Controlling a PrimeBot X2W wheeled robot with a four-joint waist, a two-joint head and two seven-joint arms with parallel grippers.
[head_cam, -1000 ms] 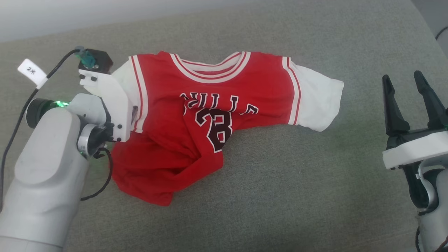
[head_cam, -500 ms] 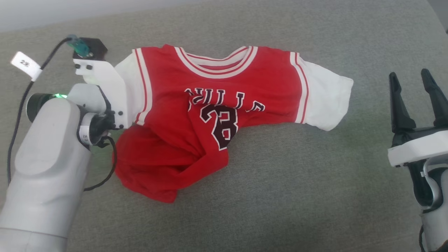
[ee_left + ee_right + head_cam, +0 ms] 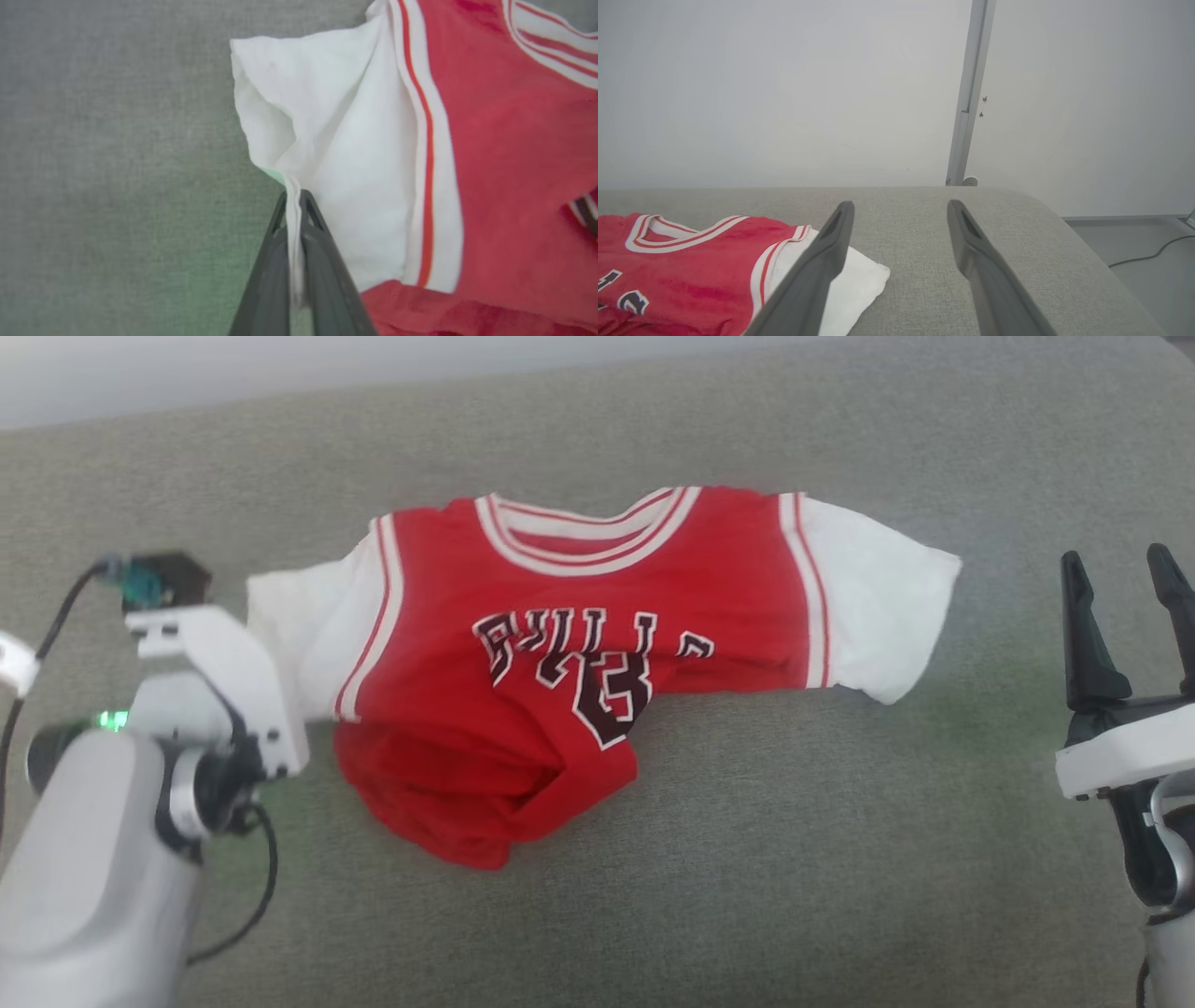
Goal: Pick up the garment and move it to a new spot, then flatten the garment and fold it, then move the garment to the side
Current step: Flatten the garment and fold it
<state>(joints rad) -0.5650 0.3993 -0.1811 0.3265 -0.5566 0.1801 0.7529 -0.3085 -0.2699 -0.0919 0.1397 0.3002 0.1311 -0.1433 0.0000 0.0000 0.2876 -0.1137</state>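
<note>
Garment (image 3: pixel 579 644): bright red soft jersey shirt with white sleeves and white bands with thin red stripes, lying print-up near the middle of the grey fabric-covered worktop (image 3: pixel 747 859), collar toward the far edge. Far left: the dark two-finger left gripper (image 3: pixel 293 193) is pinched tight on a thin fold at the edge of the white sleeve on the robot's left (image 3: pixel 327 121); the cloth runs between the fingers. Middle: the red lower body is rumpled, the bunched hem (image 3: pixel 467 803) is rolled under and the print is creased. Right: the other white sleeve (image 3: pixel 882 607) lies fairly flat. Far right: the right gripper (image 3: pixel 1117 556) has its jaws wide and empty, near that sleeve but apart from it. Judgement: light, limp, stretchy knit, not fragile; held by one pinch it will drape and drag, and a thin fold may slip. Better holds are probably the banded shoulder seams on both sides, then the hem corners for flattening.
</note>
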